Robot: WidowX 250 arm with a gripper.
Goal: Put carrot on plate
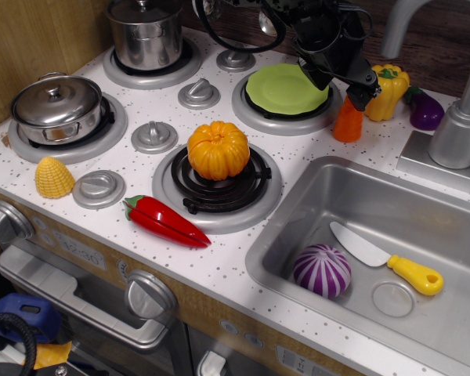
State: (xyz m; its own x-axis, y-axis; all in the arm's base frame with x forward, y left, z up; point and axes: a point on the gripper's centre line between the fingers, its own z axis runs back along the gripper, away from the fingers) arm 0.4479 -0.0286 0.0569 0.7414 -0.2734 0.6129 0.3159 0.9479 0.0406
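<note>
Orange plastic carrot (348, 120) upright on speckled white countertop (243, 258), just right of back-right burner (286, 106), close beside yellow pepper (387, 92). Light green plate (286, 88) flat on that burner, nothing on it. Black gripper (346, 78) low over gap between plate and pepper, directly above carrot's top; fingers fully open, one tip near carrot's upper end, contact impossible to confirm, nothing seen clamped. Purple eggplant (424, 110) further right, against grey faucet base (459, 137). Round orange pumpkin (218, 150) on front-centre burner, red chili pepper (165, 222) lying on counter just in front of it. Yellow corn piece (54, 178) near left edge. Lidded steel pot (57, 108) on left burner, taller steel pot (146, 33) on back burner. Down in metal sink (313, 196): purple-and-white onion half (322, 270) beside yellow-handled toy knife (384, 257), apart from carrot entirely.
</note>
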